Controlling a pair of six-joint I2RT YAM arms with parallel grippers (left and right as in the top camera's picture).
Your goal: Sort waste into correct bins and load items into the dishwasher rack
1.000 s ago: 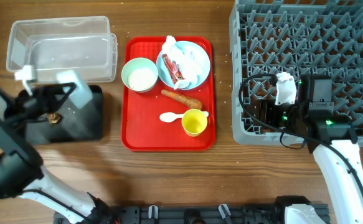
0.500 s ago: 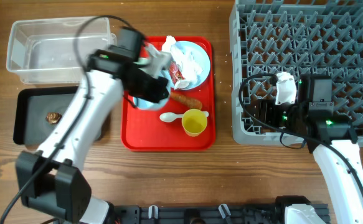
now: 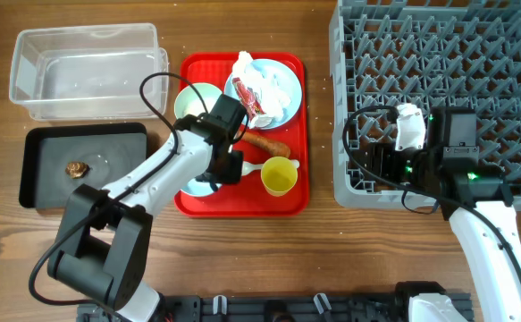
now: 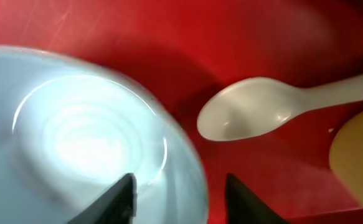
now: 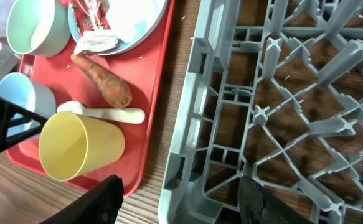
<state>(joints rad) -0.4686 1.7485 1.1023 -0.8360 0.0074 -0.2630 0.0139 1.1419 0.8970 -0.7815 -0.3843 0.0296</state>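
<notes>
**Waste-sorting step, L arm.** L pincer is spread, fingers either side of the rim of the small light blue round bowl. The bowl sits at lower left of the flat red tray. Wrist view is blurred, so contact w/ the rim can't be told; prob. none. Small brown food lump lies in the shallow black rectangular tray, left of frame. R pincer is spread & empty, above the lower-left wall of the large grey plastic pegged rack.

Next, as judged: lift L arm clear of the bowl, then take the orange carrot at tray centre, fingers across its width.

Cf. 1 s ago: L arm was over the black tray & the red tray's lower-left corner was bare. R arm unchanged.
</notes>
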